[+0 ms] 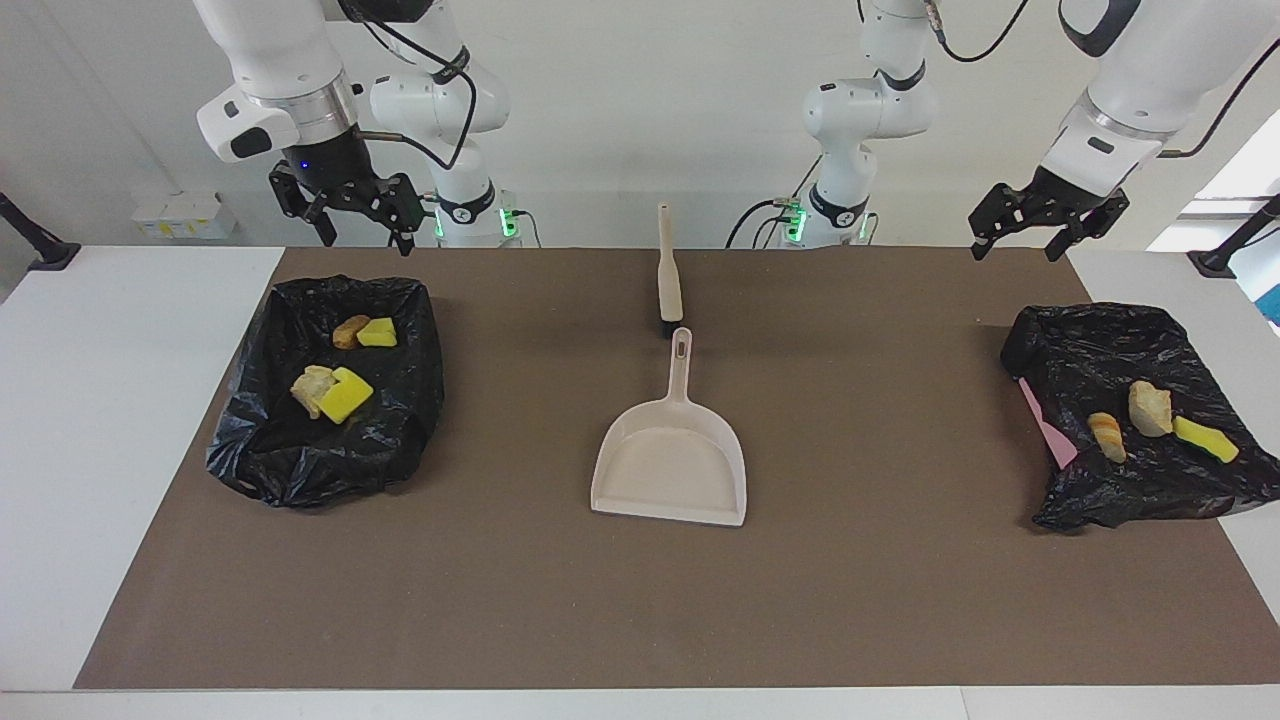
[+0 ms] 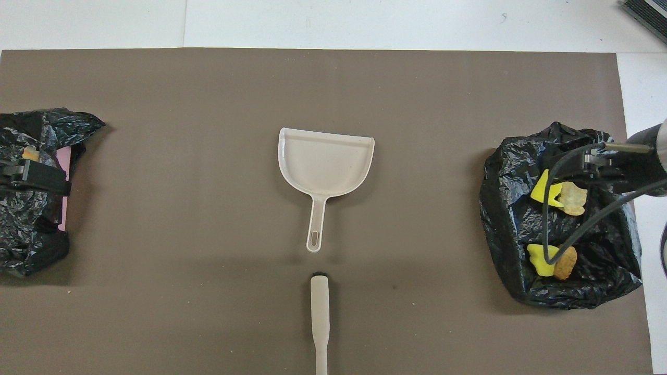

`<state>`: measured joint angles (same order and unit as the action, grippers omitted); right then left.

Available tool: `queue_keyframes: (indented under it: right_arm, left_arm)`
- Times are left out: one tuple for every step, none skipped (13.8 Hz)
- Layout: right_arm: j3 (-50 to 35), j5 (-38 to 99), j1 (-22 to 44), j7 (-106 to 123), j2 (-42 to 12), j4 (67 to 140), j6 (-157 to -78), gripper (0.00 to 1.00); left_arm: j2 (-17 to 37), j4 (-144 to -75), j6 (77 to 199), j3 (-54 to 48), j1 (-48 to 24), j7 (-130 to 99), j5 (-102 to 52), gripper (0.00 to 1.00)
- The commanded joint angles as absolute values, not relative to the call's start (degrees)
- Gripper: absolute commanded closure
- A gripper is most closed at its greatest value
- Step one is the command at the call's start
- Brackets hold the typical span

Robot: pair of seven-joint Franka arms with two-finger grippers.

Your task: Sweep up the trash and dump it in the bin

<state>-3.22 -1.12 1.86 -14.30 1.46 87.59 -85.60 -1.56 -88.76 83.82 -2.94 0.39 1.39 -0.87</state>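
Occlusion first: in your overhead view the left gripper (image 2: 31,174) crosses the middle of the crumpled black plastic bin bag at the left arm's end (image 2: 31,234), so only one tan scrap edge shows there. Bag is also cut off by that view's edge. A pink panel (image 1: 1050,435) peeks out under the liner; you can't tell what it belongs to. At the other end, the right gripper (image 2: 599,161) and its grey cables cross the second black bin bag (image 2: 510,219) and partly mask the scraps.

Trash, read from the facing view:
- right arm's bag (image 1: 270,460): four scraps, a golden-brown lump (image 1: 350,331) touching a yellow sponge chunk (image 1: 378,333), and a pale bread-like lump (image 1: 312,388) touching a larger yellow sponge chunk (image 1: 347,395).
- left arm's bag (image 1: 1150,490): three scraps, an orange-tan lump (image 1: 1106,436), a pale tan lump (image 1: 1150,408), a yellow sponge wedge (image 1: 1206,439).

Beige plastic dustpan (image 1: 672,460) lies on the brown mat (image 1: 850,600) mid-table, handle toward the robots. Beige-handled brush (image 1: 668,272) lies just nearer the robots, bristles mostly hidden, handle cut off in the overhead view.

Right gripper (image 1: 362,218) hangs over the mat edge by its bag, fingers spread, holding nothing. Left gripper (image 1: 1048,225) is likewise spread, nothing held.

No readable writing or labels.
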Motion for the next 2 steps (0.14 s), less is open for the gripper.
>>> queue_keyframes:
  right_arm:
    - [-3.43, 0.09, 0.97, -12.92, 2.20, 88.42, -85.87, 0.00]
    - [-3.34, 0.09, 0.97, -12.92, 2.20, 88.42, -85.87, 0.00]
  left_arm:
    - [-0.97, -87.28, 82.97, -2.90, 0.70, 1.41, -1.93, 0.00]
    - [-0.97, -87.36, 82.97, -2.90, 0.70, 1.41, -1.93, 0.00]
